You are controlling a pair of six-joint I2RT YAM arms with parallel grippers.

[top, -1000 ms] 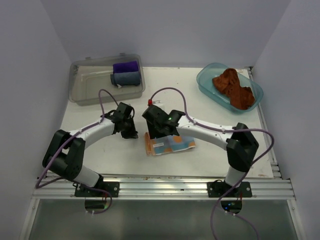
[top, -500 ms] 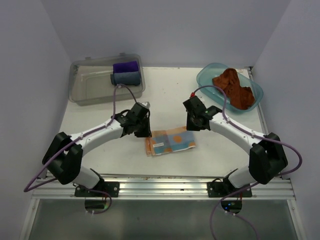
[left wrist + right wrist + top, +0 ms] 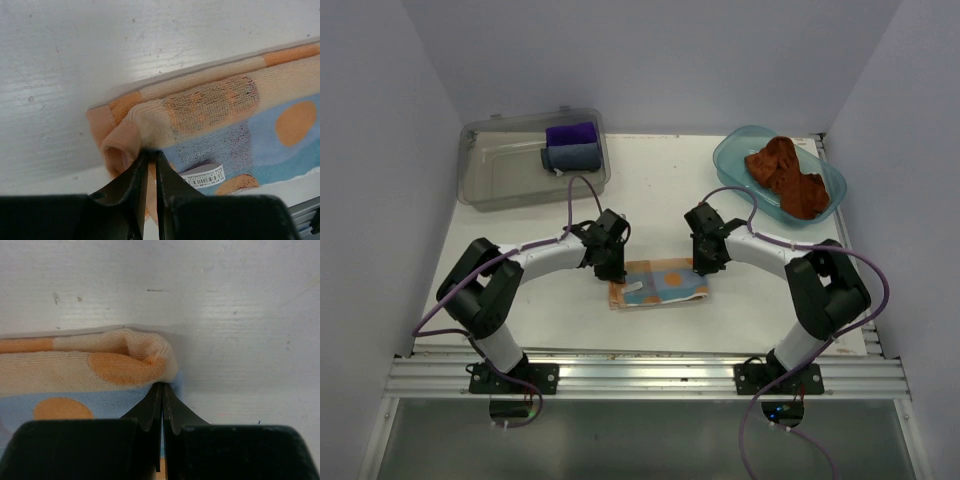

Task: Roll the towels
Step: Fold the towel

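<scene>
The left gripper (image 3: 151, 153) is clamped on the far left corner of the patterned towel (image 3: 660, 284), with cloth showing between its nearly closed fingers. The right gripper (image 3: 161, 387) has its fingers pressed together against that towel's bunched far right corner; whether any cloth is caught cannot be told. Both forearms lie low, angled inward to the towel, which is flat on the table (image 3: 650, 190). The rust-brown towel (image 3: 785, 172) sits heaped well beyond its right end.

Purple cloth (image 3: 571, 133), grey-blue cloth (image 3: 572, 156) in clear bin (image 3: 500, 175); teal tub (image 3: 728, 165) on white table (image 3: 650, 190)
</scene>
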